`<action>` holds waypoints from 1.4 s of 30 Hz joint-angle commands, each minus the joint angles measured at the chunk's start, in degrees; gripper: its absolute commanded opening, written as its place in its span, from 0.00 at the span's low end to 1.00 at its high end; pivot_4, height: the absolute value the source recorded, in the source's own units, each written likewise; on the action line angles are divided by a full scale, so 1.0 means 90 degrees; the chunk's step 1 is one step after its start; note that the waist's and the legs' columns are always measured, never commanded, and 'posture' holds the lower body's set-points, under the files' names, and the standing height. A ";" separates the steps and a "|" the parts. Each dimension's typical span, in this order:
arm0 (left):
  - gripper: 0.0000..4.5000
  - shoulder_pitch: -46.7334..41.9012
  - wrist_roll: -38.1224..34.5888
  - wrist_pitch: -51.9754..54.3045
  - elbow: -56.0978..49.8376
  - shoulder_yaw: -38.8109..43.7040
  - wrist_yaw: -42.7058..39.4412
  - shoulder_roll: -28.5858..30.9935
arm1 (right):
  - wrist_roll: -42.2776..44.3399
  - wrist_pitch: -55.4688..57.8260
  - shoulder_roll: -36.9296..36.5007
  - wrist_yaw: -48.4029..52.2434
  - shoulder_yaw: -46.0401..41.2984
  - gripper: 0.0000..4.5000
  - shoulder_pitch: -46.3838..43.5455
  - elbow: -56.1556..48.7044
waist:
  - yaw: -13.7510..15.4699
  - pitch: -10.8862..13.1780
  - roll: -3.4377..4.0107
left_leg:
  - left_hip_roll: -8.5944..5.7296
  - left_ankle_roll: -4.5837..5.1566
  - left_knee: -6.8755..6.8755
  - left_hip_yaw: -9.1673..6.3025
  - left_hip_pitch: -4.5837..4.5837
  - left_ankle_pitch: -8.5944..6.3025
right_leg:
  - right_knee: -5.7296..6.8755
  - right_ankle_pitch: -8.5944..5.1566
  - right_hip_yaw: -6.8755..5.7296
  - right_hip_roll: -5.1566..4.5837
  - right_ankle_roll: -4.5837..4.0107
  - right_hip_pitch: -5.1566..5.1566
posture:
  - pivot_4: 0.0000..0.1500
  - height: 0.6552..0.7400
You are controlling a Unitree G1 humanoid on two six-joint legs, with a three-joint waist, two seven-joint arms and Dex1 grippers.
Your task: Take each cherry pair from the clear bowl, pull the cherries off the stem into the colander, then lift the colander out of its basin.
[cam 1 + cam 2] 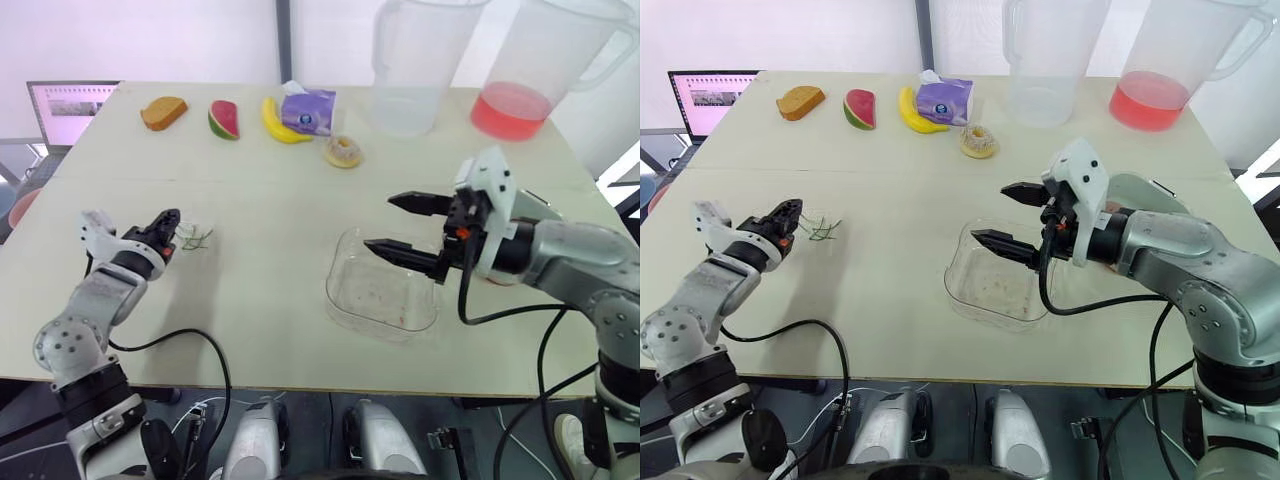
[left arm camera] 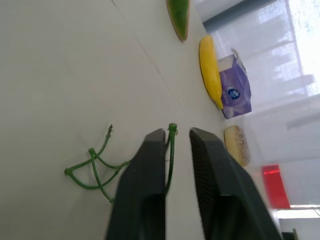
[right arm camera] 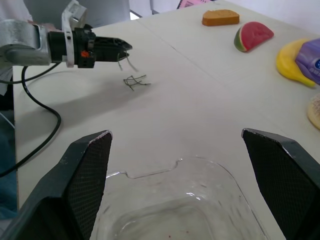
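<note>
From the head, the bench (image 1: 280, 200) carries the clear bowl (image 1: 380, 300) right of centre in the lower half. It is a see-through tub with rounded corners and reddish specks on its bottom. The right claw (image 1: 378, 222) hovers over the bowl's upper edge, released, with its two black prongs spread wide. At the left of the frame the left claw (image 1: 168, 232) sits low over the bench, its tip just beside a small tangle of green stems (image 1: 197, 238). Along the top run a bread slice (image 1: 163, 112), a watermelon wedge (image 1: 224, 119), a banana (image 1: 280, 122), a purple tissue pack (image 1: 308, 110) and a doughnut (image 1: 343, 151). Further along are a clear jug (image 1: 405, 65) and, at the upper right, a jug of red liquid (image 1: 525, 70). A laptop (image 1: 70, 110) sits at the upper left edge.

In the left wrist view the stems are thin, forked and bright green, lying crossed on the pale surface (a loose little heap). A single stem (image 2: 171, 150) runs along the claw near the centre of the frame. Whether the claw is grasping it I cannot tell.

In the right wrist view the bowl's rim, with a small notch in it, lies at the bottom centre between the two wide-set fingers (image 3: 87, 175). Red flecks dot its bottom. At the upper left the left claw hangs just above the stems.
</note>
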 commanded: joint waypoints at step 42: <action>0.99 0.0585 0.3088 -0.1386 -0.1895 -0.2538 -0.8099 0.4236 | -0.0326 0.0833 -0.1338 -0.0857 -0.3146 1.00 0.3240 -0.0004 | -0.0011 0.0003 0.0011 | 0.0005 0.0009 -0.0022 0.0012 0.0005 -0.0006 | -0.0026 -0.0003 0.0000 -0.0006 -0.0008 0.0002 | 1.00 1.00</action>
